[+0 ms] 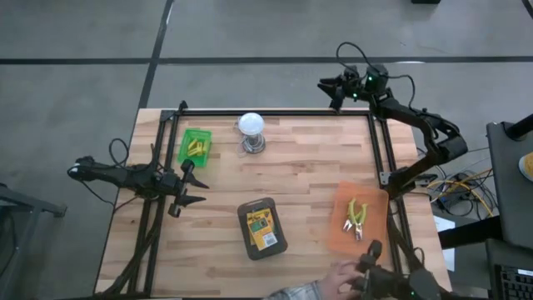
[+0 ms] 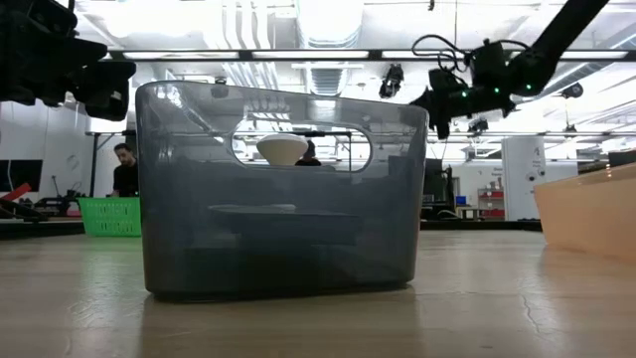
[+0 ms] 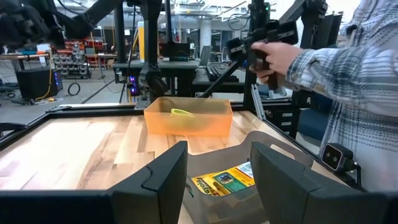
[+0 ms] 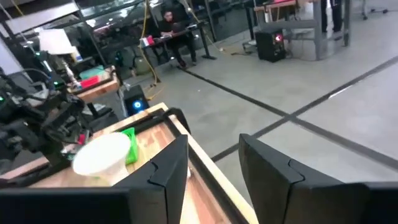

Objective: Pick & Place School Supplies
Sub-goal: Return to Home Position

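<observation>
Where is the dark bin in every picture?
High view: the dark bin sits near the front middle of the table.
Low view: the bin fills the middle, closest to the camera.
Left wrist view: the bin is close up, in front of the orange bin.
Right wrist view: not in it.
Landmark: the orange bin, to the picture's right of it in the high and low views.

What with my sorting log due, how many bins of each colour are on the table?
Green bin: 1
Black bin: 1
Orange bin: 1
Total: 3 bins
</observation>
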